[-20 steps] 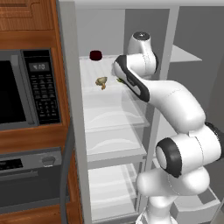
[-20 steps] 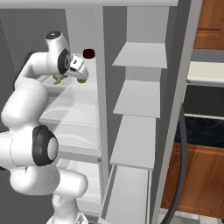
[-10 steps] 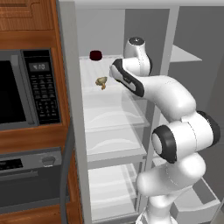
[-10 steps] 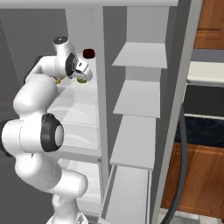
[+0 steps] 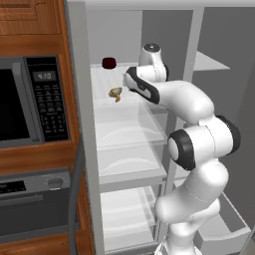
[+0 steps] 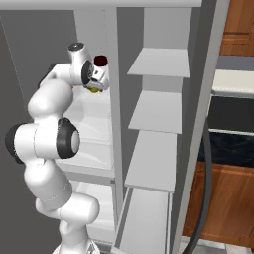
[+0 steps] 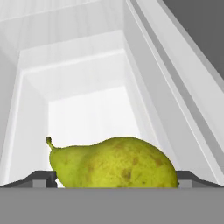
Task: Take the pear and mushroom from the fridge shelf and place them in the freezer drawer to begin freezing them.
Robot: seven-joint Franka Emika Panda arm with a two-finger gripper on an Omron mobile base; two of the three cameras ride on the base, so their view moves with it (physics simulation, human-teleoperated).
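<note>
Fridge interior, white and open, stands beside wood cabinets and a microwave (image 5: 30, 102). On the fridge shelf (image 5: 107, 82), one dark red round thing (image 5: 109, 63) sits near the back edge, and one mushroom (image 5: 115, 92) lies toward the front edge. One pear (image 7: 111, 162) lies on its side at the shelf's right side, between the spread fingertips (image 7: 40, 178) of the gripper (image 7: 113, 180), which flank it without clearly pinching. One freezer drawer (image 5: 224, 229) stands pulled out at the fridge's bottom right corner.
</note>
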